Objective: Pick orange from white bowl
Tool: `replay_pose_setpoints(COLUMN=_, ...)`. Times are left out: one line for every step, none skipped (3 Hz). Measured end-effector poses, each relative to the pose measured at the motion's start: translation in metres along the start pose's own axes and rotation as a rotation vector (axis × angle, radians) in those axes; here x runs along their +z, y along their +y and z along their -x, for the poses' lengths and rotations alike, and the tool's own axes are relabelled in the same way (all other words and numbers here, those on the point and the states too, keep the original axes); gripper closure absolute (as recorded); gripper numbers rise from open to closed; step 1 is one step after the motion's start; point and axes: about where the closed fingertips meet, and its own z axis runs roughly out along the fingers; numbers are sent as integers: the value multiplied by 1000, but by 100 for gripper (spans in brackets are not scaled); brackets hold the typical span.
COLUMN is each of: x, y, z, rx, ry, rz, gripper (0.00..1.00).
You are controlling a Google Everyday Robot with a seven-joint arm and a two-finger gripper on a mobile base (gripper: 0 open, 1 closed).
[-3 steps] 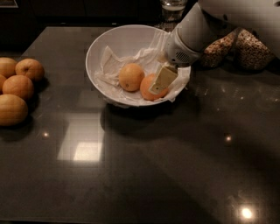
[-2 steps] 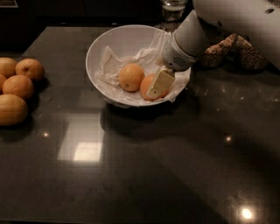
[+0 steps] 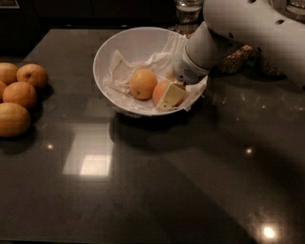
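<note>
The white bowl [image 3: 112, 52] stands at the back middle of the dark counter, lined with crumpled white paper. Two fruits lie in it. The deep orange one, the orange [image 3: 159, 91], is on the right. A paler yellow-orange fruit [image 3: 142, 83] sits just left of it, touching or nearly touching. My gripper [image 3: 167, 95] reaches down into the bowl from the upper right. It is right at the orange and covers its right side. The orange rests low in the bowl on the paper.
Several duller oranges [image 3: 19, 94] lie grouped at the counter's left edge. A glass [image 3: 188, 9] stands behind the bowl. A speckled object [image 3: 236, 61] lies at the back right, partly hidden by my white arm [image 3: 248, 28].
The arm has shifted a little down. The gripper stays at the orange, which has not visibly left the bowl's bottom.
</note>
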Motion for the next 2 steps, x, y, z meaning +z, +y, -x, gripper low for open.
replay_pose_setpoints(x=12, y=2, z=-7, rx=24, ry=6, rz=20, gripper=29)
replay_pose_setpoints(x=14, y=2, z=-8, rx=30, ry=8, rz=24, gripper=47)
